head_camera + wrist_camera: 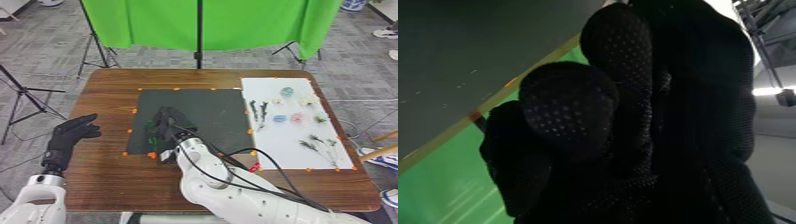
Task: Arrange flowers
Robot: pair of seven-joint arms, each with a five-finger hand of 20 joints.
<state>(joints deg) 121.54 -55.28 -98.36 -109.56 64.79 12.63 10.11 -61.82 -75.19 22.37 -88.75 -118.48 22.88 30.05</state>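
Note:
My right hand (pixel 178 120) is over the left half of the dark mat (pixel 218 100) in the head view, and its black glove (pixel 620 150) is close up in the right wrist view. Thin green sprigs (pixel 152 131) lie on the mat beside it, partly hidden by the glove. On the white sheet (pixel 271 155) are a teal flower (pixel 287 92), a cream one (pixel 307 101), a blue one (pixel 280 118), a pink one (pixel 297 118), dark stems (pixel 263 111) and leafy sprigs (pixel 317 145). My left hand (pixel 67 136) is left of the mat, fingers relaxed.
The brown table (pixel 107 175) carries the mat and the sheet, with orange marks around their edges. A red object (pixel 255 167) lies beside my right arm near the sheet's lower left corner. Behind the table stand a green backdrop (pixel 258 30) and black stands.

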